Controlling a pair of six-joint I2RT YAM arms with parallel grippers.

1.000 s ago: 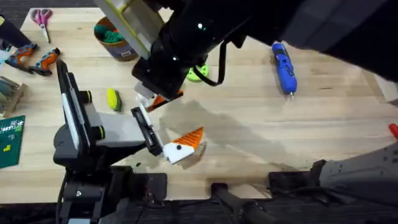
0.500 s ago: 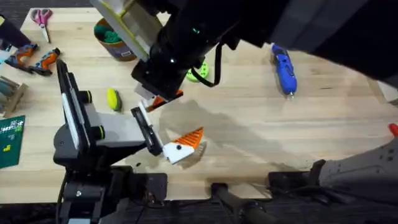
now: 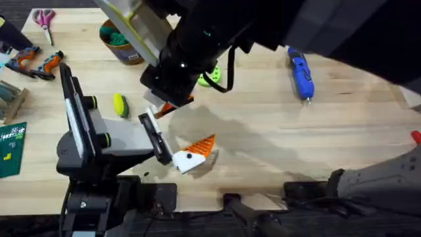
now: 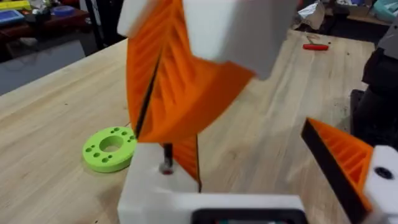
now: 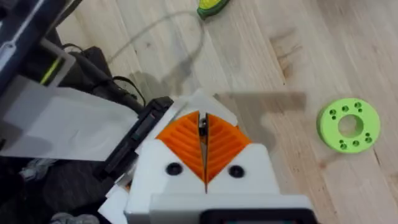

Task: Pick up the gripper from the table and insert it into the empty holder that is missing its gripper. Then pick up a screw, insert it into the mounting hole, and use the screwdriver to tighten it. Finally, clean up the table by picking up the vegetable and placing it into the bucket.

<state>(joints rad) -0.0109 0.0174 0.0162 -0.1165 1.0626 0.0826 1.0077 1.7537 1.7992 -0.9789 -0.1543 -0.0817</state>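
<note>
My left gripper (image 3: 187, 126) is open above the table's near middle. One of its fingers is the white holder (image 4: 149, 193), and the orange ribbed gripper (image 4: 185, 155) stands in it. My right gripper (image 3: 163, 104) comes down onto that finger, its orange pads (image 5: 186, 140) shut on a small screw (image 5: 202, 126). The screw tip (image 4: 166, 158) stands at the holder's hole. On the right side of the table lies the blue screwdriver (image 3: 300, 71). The yellow-green vegetable (image 3: 120, 104) lies left of the grippers. The bucket (image 3: 118, 39) stands at the far left.
A lime-green ring disc (image 3: 209, 78) lies just beyond the right gripper. Orange-handled pliers (image 3: 36, 62) and scissors (image 3: 45, 18) lie at the far left, and a green board (image 3: 10, 148) is at the left edge. A red item (image 3: 416, 137) is at the right edge.
The right arm has shifted very slightly to the left. Nothing else has moved.
</note>
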